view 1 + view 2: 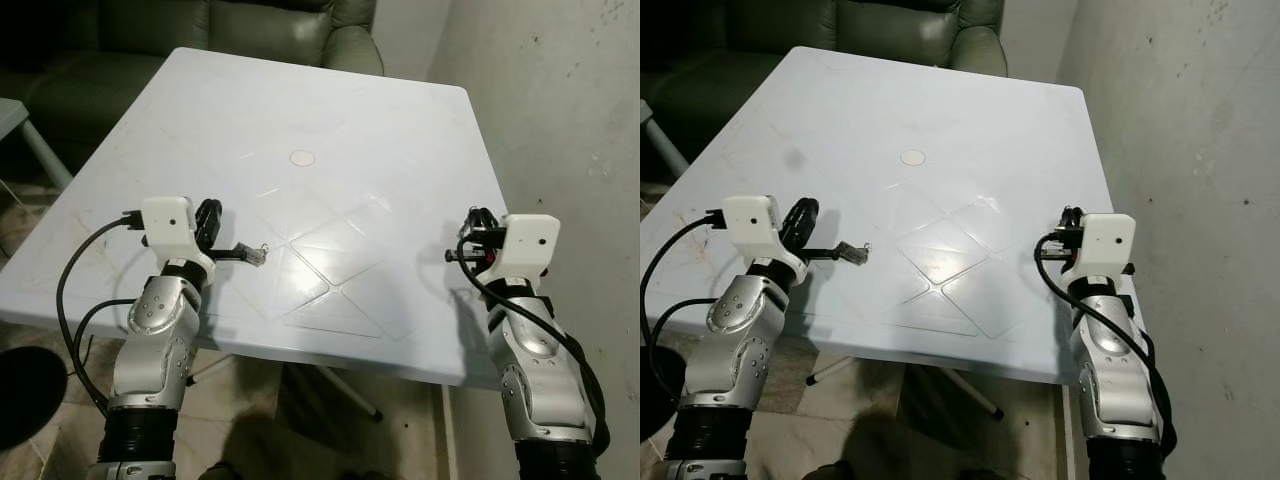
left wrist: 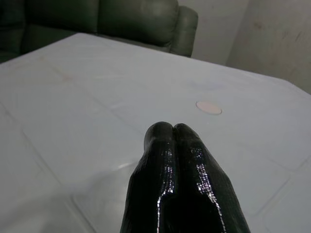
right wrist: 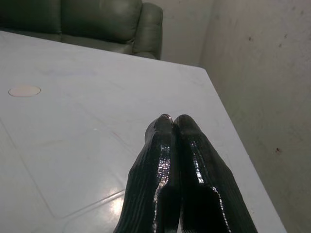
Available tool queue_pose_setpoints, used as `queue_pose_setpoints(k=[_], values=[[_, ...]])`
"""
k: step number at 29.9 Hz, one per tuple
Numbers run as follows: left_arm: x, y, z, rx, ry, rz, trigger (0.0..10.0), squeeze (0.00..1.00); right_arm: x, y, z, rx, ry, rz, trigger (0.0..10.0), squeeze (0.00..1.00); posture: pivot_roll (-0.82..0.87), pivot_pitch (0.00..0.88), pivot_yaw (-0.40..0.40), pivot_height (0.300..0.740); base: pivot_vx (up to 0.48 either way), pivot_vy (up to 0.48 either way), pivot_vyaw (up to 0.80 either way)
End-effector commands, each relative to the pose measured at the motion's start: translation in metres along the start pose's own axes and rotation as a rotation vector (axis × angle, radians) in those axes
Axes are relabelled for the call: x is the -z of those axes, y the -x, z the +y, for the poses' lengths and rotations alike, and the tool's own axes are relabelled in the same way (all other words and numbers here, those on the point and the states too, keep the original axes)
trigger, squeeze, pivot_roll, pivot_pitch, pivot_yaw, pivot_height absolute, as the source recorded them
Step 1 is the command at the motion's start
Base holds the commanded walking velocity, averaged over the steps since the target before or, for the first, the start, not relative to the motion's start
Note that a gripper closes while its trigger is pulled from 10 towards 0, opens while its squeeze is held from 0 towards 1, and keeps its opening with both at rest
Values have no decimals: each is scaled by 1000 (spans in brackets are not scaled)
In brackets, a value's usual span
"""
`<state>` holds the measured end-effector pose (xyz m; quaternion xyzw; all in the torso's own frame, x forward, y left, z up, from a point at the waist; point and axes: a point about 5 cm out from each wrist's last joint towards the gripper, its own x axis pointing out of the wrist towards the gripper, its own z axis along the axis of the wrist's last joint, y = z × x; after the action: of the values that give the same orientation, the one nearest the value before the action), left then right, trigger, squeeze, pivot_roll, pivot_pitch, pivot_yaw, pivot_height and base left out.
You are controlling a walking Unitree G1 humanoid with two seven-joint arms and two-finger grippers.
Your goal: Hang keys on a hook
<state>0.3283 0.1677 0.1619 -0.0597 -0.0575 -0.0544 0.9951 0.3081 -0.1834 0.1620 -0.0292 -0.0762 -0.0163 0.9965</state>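
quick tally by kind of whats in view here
grippers: 2, left gripper and right gripper, both shut
keys: 1 small bunch at the right gripper's tip
table: 1, white
sofa: 1, dark green
total: 5

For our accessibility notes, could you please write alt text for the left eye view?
Two silver robot arms reach over a white table; the left claw is shut and empty above it, the right claw holds small keys near the table's right edge. A dark green sofa stands behind.
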Motion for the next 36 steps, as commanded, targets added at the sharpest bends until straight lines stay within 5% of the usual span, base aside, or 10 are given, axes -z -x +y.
queue_pose_setpoints(k=[1, 27, 36], values=[[-6, -5, -3, 26, -15, -15, 10000, 0, 1, -1, -2, 3, -3, 7, 10000, 0, -26, 68, -37, 740, 0, 0, -750], [-4, -13, -2, 9, -13, -12, 10000, 0, 0, -15, 7, -32, 27, -21, 10000, 0, -5, 26, -39, 740, 0, 0, -754], [-3, -13, -2, -3, -6, -10, 10000, 0, 0, -15, 7, -44, 33, -16, 10000, 0, -4, 32, -47, 740, 0, 412, -756]])
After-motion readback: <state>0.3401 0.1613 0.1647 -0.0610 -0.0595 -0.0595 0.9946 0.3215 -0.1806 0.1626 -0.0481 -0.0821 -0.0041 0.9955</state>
